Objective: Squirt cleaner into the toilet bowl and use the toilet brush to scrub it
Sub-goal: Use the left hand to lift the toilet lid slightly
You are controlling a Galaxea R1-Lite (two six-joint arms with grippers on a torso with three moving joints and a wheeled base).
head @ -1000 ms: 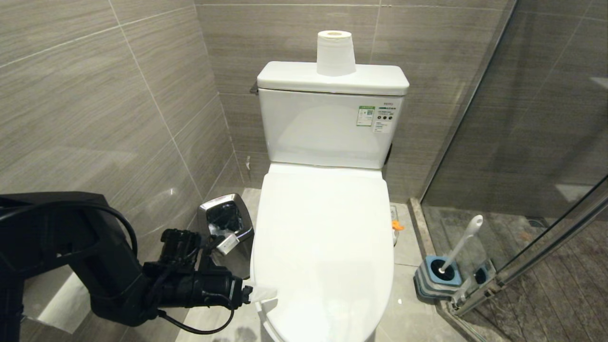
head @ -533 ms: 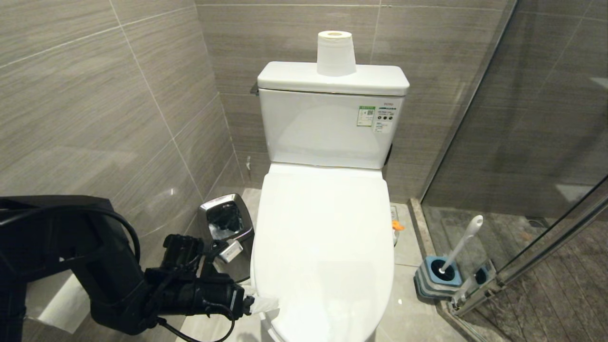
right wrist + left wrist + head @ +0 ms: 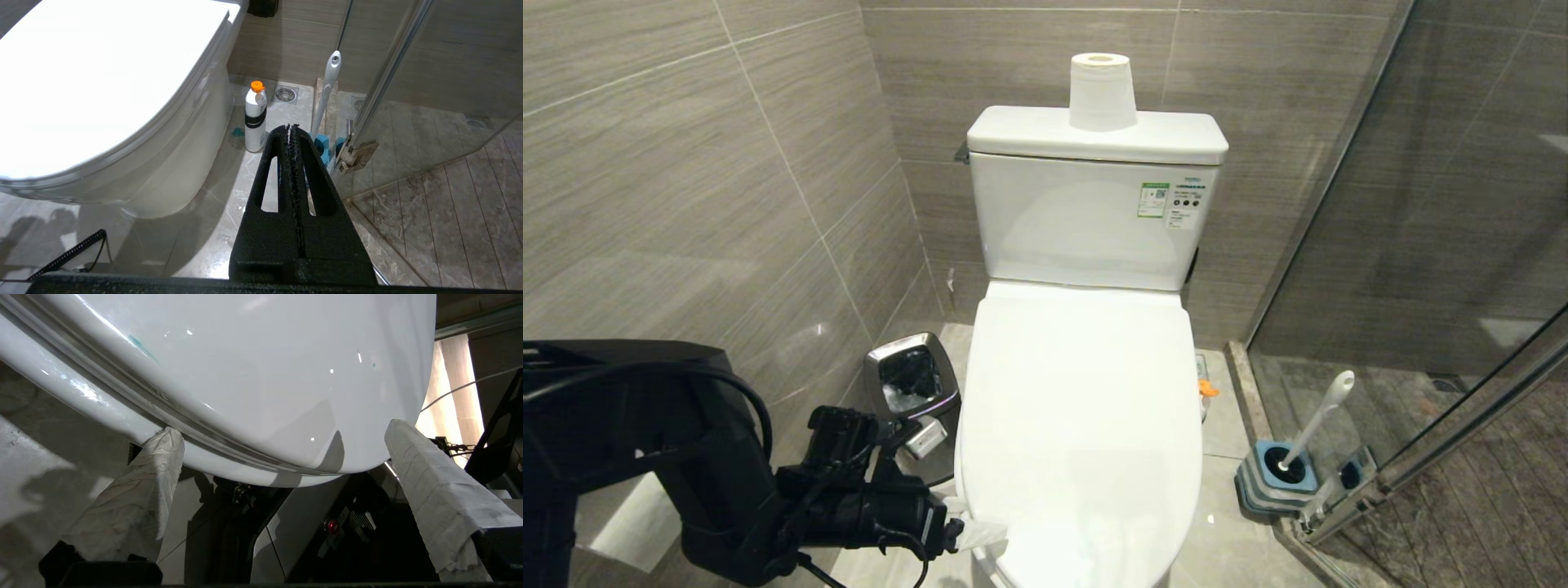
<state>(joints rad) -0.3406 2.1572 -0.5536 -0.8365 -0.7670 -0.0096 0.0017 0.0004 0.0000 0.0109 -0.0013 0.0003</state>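
Note:
The toilet bowl is hidden under its shut white lid (image 3: 1082,425). My left gripper (image 3: 980,535) sits at the lid's front-left edge, open, with white-wrapped fingers (image 3: 163,457). In the left wrist view the gripper (image 3: 284,428) spans the lid's rim (image 3: 245,457), one finger by the seam under it and the other at the lid's side. A teal smear (image 3: 137,341) marks the lid. The toilet brush (image 3: 1319,416) stands in its blue holder (image 3: 1278,478) on the floor to the right, its handle (image 3: 329,87) untouched. My right gripper (image 3: 291,127) is shut and empty, low beside the toilet.
A steel bin (image 3: 913,384) stands against the left wall, close behind my left arm. A white bottle with an orange cap (image 3: 255,116) stands on the floor between the toilet and the brush. A glass shower door (image 3: 1437,245) closes off the right. A paper roll (image 3: 1102,91) tops the cistern.
My left gripper has crept a little nearer along the lid's front-left edge, still open. The lid, the brush and the right arm have not moved.

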